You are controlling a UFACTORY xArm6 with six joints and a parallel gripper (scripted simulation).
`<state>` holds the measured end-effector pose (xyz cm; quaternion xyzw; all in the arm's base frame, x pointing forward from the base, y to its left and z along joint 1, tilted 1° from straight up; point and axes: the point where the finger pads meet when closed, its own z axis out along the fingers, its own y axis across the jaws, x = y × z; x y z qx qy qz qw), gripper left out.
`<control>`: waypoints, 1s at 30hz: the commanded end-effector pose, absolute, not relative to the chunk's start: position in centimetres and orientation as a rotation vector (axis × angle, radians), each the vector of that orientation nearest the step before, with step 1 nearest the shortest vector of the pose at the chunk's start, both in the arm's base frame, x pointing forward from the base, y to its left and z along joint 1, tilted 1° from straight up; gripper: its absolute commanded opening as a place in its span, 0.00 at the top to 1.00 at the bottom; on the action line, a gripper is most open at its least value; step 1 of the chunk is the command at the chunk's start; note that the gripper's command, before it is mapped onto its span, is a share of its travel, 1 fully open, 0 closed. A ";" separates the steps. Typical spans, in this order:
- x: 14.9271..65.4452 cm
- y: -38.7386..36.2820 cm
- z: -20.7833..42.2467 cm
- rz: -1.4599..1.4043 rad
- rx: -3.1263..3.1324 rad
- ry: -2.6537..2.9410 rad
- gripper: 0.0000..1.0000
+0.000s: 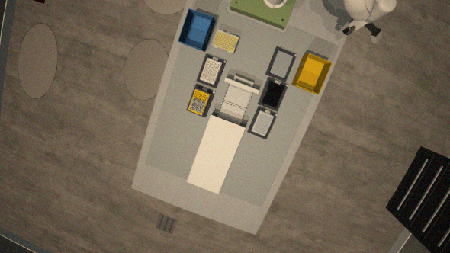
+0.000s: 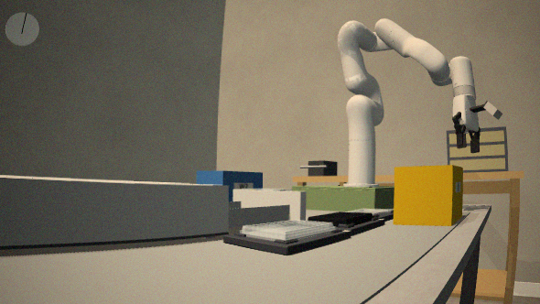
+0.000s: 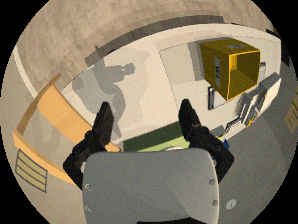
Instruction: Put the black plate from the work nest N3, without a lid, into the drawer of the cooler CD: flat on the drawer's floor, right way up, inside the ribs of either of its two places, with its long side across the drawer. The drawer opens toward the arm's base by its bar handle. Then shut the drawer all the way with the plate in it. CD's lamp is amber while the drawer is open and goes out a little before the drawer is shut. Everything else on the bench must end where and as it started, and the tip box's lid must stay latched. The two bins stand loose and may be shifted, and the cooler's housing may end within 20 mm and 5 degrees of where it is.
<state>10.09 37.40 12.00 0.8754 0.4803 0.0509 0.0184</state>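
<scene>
Grey bench [image 1: 168,179] carries the cream cooler [image 1: 215,152] mid-table, blue bin [image 1: 197,29] and yellow bin [image 1: 311,73] toward its far corners.

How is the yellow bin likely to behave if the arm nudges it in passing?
The yellow bin is open-topped and looks empty, so probably light and apt to slide. It stands tall near the bench edge, so it might tip. The open hand hangs off to one side of it.

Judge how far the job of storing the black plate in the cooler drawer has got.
Done: the cooler's drawer stands pulled out, with no plate in it. In hand: nothing; the gripper hangs open and empty, high near the yellow bin. Left: the black plate lies in its nest, so lifting it, placing it between the ribs and shutting the drawer remain.
</scene>
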 end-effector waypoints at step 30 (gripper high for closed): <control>15.8 36.1 12.8 0.142 2.812 1.303 0.00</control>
